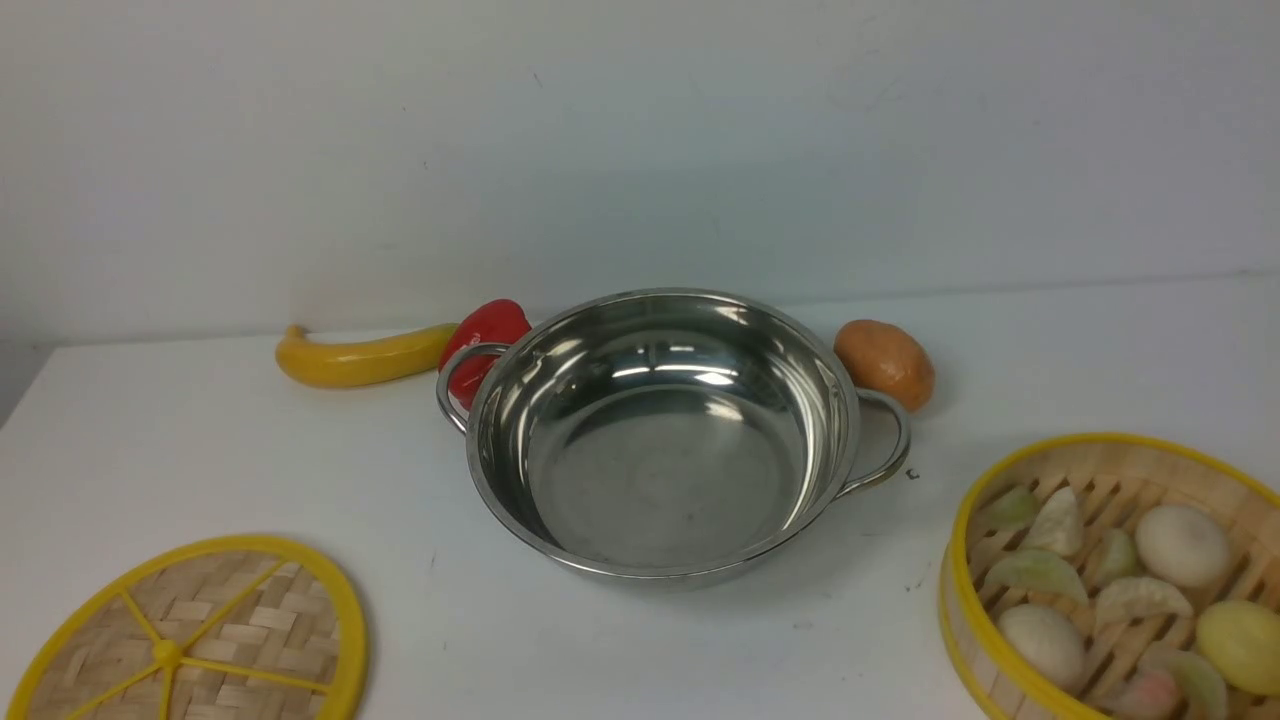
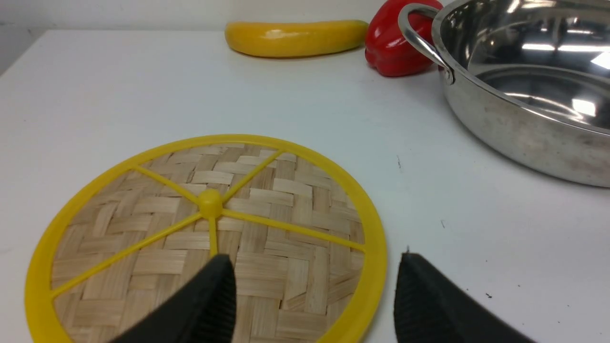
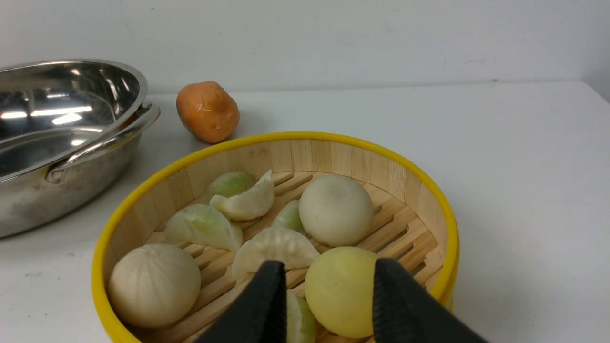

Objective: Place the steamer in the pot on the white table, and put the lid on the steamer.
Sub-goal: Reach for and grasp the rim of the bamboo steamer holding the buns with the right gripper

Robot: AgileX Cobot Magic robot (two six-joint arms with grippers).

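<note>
Nothing is done yet: the pot [image 1: 520,420] is standing empty at centre of the white table [image 1: 200,440]. The steamer [image 1: 1100,465] w/ dumplings is sitting near right, and the lid [image 1: 250,620] is lying near left. Both steps are waiting. The left gripper [image 2: 314,267] is hovering low over the lid's near-right edge, jaws wide apart, empty. The right gripper [image 3: 330,267] is hovering over the steamer's near side, jaws partly apart, gripping nothing.

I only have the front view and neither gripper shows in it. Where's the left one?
Observer: Left gripper is open at the edge of the lid, one finger over the weave and one past the rim.
Operator: And the right?
Observer: Right gripper is open over the steamer. A yellow bun shows in the gap; I can't tell whether it's touched.
</note>
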